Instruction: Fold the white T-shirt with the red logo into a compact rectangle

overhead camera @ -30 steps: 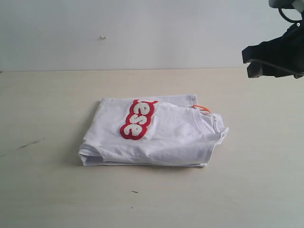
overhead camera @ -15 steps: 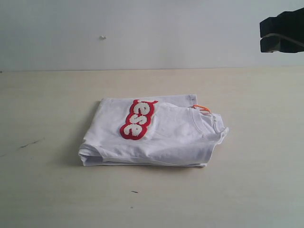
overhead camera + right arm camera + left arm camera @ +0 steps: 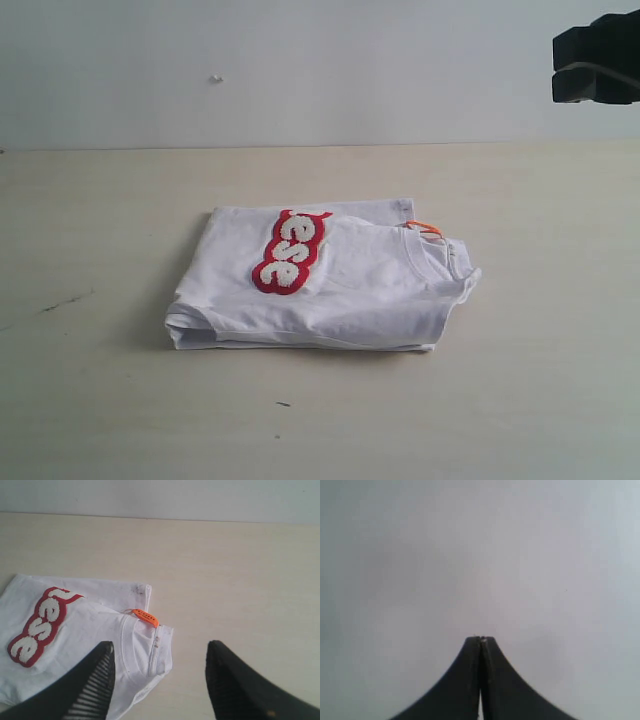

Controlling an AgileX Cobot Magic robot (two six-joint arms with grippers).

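At far right, black two-fingered right gripper [image 3: 597,62]: raised well above the table, apart from all cloth; in the right wrist view, fingers spread wide with nothing between them.
Left gripper, black and tapered [image 3: 480,640]: tips pressed together on nothing, facing only a blank pale surface; absent from the exterior view, so its place relative to the cloth cannot be told.
Direction from right gripper to cloth: down and to the left; in the wrist view, collar end of the bundle framed between the spread fingers.
White cotton T-shirt [image 3: 350,290]: mid-table, lying flat as a layered, roughly rectangular bundle, stacked edges showing along the near side.
Long axis: left to right across the scene, with ribbed collar [image 3: 435,255] and small orange neck tag [image 3: 424,227] at the right end.
Red patch logo with fuzzy white letters [image 3: 290,250]: face up on the top layer, left of centre, only "ese" showing.
Pale wooden table [image 3: 100,200]: bearing the bundle, a few small dark marks at near left.
Nearer arm: judged the right one, given the collar end on its side.
Progress: judged close to done; right end slightly uneven, a lower layer peeking out at the far edge.
Coming move: likely none, the right gripper staying still and raised at far right, the cloth left as it is.
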